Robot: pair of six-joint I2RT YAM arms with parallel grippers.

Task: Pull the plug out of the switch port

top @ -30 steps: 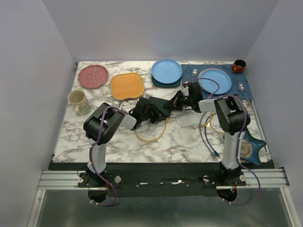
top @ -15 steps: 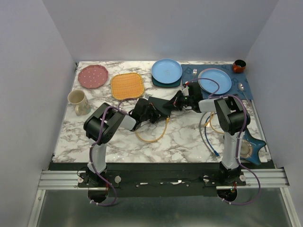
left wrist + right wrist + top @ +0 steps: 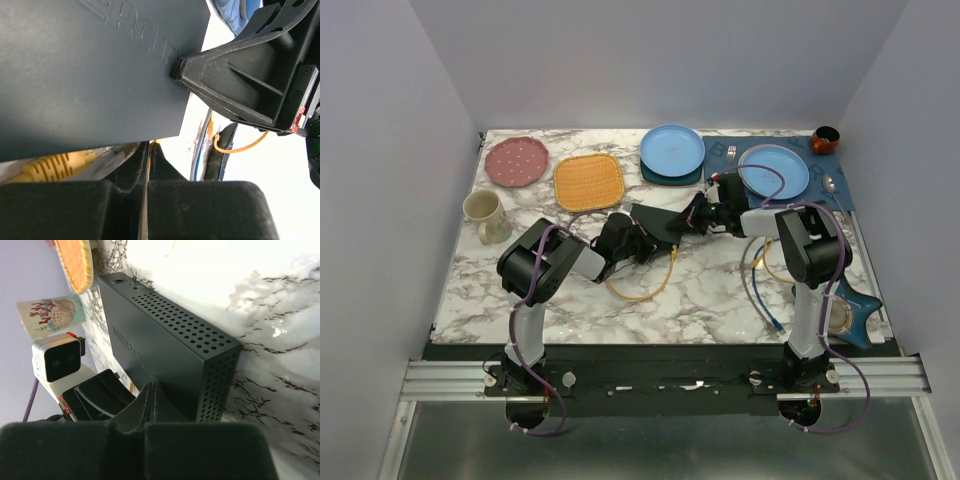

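Top external view: the black switch (image 3: 658, 222) lies near the centre of the table (image 3: 710, 290). My left gripper (image 3: 642, 246), at its 8 o'clock, is closed; I cannot tell whether it pinches anything. My right gripper (image 3: 693, 214), at its 2 o'clock, is closed and empty, tips pressing on the switch's top. A yellow cable (image 3: 645, 288) loops toward 6 o'clock.

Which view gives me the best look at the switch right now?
Right wrist: the switch shows its lettered face and both perforated sides, corner to corner. Left wrist is too close and shows only a flat stretch of the lettered face. Top external shows only a small, partly covered dark shape.
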